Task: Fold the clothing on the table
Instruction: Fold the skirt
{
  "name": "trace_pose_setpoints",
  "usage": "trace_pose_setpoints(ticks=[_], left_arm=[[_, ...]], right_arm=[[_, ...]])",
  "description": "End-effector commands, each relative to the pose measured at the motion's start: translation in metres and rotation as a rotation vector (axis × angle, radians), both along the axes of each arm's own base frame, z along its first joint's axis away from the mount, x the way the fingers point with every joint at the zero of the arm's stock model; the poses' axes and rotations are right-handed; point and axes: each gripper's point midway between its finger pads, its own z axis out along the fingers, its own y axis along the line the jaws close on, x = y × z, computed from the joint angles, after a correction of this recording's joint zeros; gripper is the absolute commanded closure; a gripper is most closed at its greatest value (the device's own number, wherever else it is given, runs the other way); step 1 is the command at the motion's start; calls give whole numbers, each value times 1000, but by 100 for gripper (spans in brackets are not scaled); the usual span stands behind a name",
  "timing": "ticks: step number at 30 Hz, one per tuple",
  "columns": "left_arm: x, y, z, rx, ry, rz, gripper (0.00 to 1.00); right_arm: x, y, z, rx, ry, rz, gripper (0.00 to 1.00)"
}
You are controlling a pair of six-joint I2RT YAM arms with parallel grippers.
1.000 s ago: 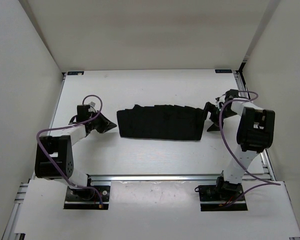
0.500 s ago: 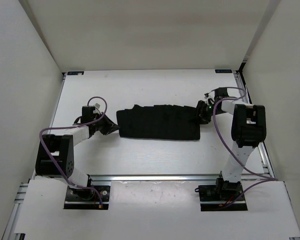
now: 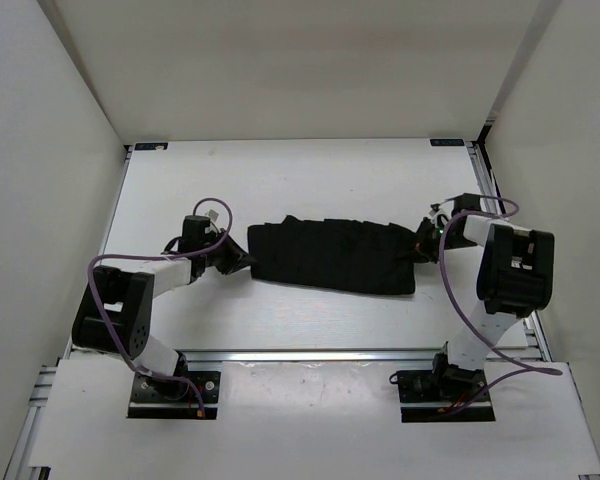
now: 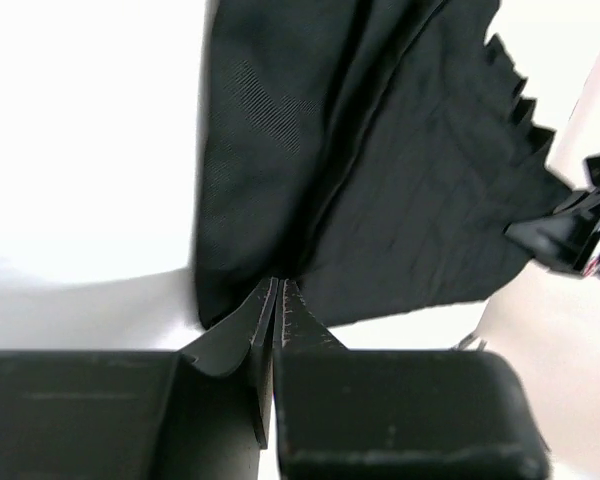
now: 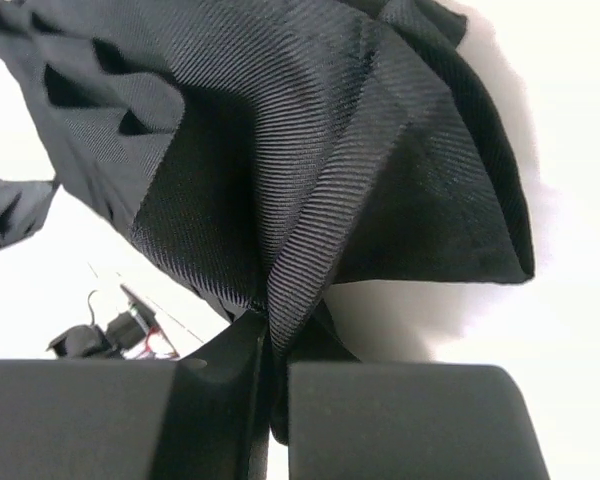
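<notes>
The black clothing lies as a long wrinkled strip across the middle of the white table. My left gripper is at its left end. In the left wrist view the left gripper is shut, its tips pressed against the edge of the clothing; whether any fabric is pinched there does not show. My right gripper is at the strip's right end. In the right wrist view the right gripper is shut on a ridge of the clothing, which bunches up above the table.
White walls stand close on the left, right and back. A metal rail runs along the table's front edge. Purple cables loop over both arms. The right gripper shows at the far side of the left wrist view.
The right gripper moved in onto the clothing's right end, shut on it and drew it right. The left gripper slid right up to the left end. The strip shifted right and tilted slightly.
</notes>
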Motion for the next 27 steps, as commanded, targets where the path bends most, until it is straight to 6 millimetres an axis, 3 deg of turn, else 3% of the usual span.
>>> trace_pose_setpoints(ticks=[1,6,11,13,18,26,27], left_arm=[[-9,-15,-4,0,-3,-24,87],[-29,-44,-11,1,13,-106,87],[-38,-60,-18,-9,36,-156,87],[-38,-63,-19,-9,34,-165,87],[-37,-72,-19,-14,30,-190,87],[-33,-86,-11,-32,13,-240,87],[-30,-84,-11,-29,7,-231,87]], right_arm=[[-9,-24,6,-103,23,-5,100],[4,-31,36,-217,-41,8,100],[20,-6,83,-221,-140,23,100],[25,15,107,-193,-187,45,100],[30,77,137,-44,-240,138,100],[47,175,141,148,-239,267,100],[51,179,142,161,-240,273,100]])
